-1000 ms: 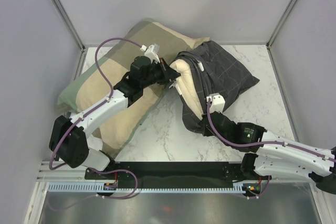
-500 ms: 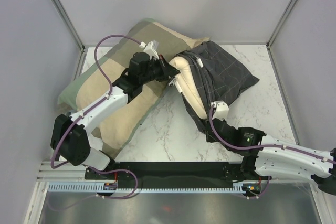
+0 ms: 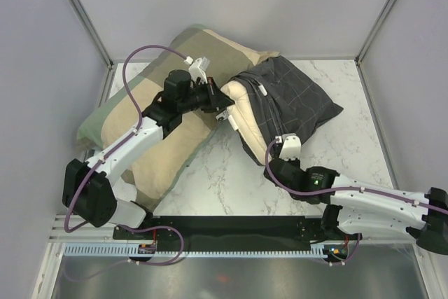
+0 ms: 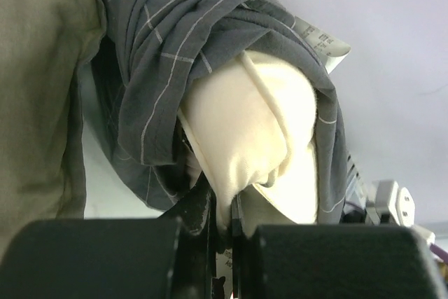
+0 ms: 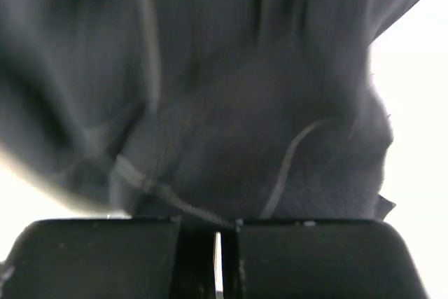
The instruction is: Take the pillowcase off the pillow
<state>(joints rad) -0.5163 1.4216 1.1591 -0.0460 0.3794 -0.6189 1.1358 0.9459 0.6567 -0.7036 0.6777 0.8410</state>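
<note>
Top view, left to right. One olive-and-tan patchwork pillow [image 3: 161, 127] lies along the left side of the marble table [image 3: 217, 187]. Over it reaches the left gripper [image 3: 224, 105], its jaws clenched on the bared corner of the cream pillow [image 3: 246, 106]. The left wrist view confirms this bite [image 4: 222, 218] on the cream fabric [image 4: 245, 124].

The cream pillow rests near the table's middle, its left end against the patchwork pillow. The charcoal grid-check pillowcase [image 3: 297, 103] covers its right and far part and is bunched in folds around the middle; one small white tag [image 3: 263, 90] shows at the bunched edge. At the near edge of the case the right gripper [image 3: 269, 162] has its jaws pinched on dark cloth, as the right wrist view [image 5: 215, 232] shows, though blurred.

Risks, as judged:
- The left bite holds only a small corner; a hard opposing pull could slip it free.
- The bunched folds may bind, so that the pillow is dragged along inside the case.
- The right pinch looks thin and may lose the cloth.

Count: two pillows, one pillowcase, two tags, two grippers.
</note>
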